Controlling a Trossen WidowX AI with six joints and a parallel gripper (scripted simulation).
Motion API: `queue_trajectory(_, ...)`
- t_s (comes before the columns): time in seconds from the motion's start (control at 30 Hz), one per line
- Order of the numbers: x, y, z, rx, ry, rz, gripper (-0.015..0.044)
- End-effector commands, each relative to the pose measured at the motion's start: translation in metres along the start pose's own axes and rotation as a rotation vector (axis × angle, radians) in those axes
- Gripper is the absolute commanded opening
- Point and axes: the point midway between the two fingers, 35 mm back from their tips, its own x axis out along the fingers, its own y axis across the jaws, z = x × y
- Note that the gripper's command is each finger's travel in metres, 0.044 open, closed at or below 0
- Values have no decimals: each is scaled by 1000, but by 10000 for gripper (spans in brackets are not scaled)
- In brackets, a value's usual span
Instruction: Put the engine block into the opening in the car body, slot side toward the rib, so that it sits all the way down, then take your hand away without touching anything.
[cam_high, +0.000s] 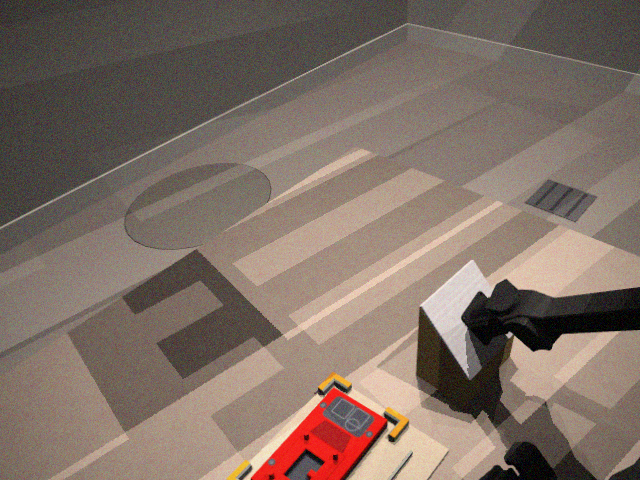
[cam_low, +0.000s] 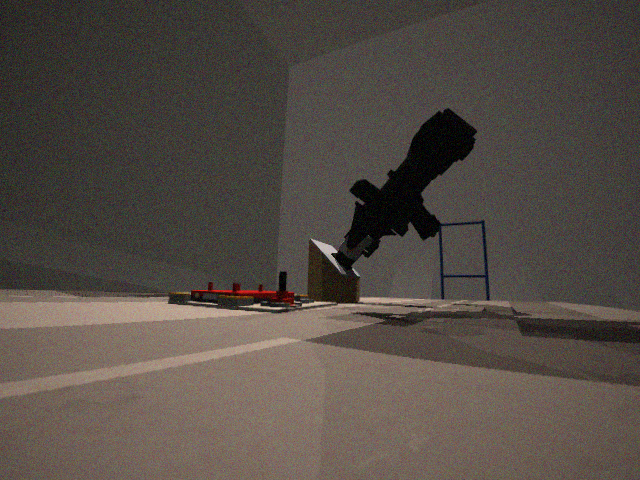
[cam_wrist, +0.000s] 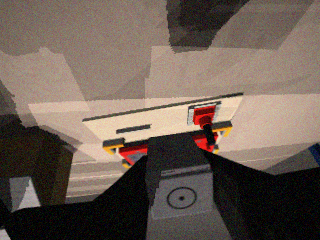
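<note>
Partly cut off, the car body

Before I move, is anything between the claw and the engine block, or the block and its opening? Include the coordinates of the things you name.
The block (cam_low: 356, 248) (cam_wrist: 181, 200) is already gripped. A dark upright post (cam_low: 282, 281) (cam_wrist: 209, 135) may need clearing: the exterior view shows it between block and car body's (cam_high: 356, 431) (cam_low: 206, 295) pegs.

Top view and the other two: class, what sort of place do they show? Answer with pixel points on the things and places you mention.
Probably a robot assembly workstation: a robot gripper (cam_low: 347, 258) (cam_wrist: 172, 157) gripping a grey block (cam_low: 355, 248) (cam_wrist: 181, 215), a red car body (cam_high: 347, 436) (cam_low: 242, 295) between yellow corner brackets (cam_high: 398, 422) (cam_wrist: 114, 145), and a wedge-shaped stand (cam_high: 434, 346) (cam_low: 323, 279).
</note>
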Motion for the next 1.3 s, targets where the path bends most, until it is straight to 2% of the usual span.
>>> queue_trajectory(0.0,8,0,4,3,8,6,0)
queue_trajectory(1.27,55,0,46,4,6,7,0)
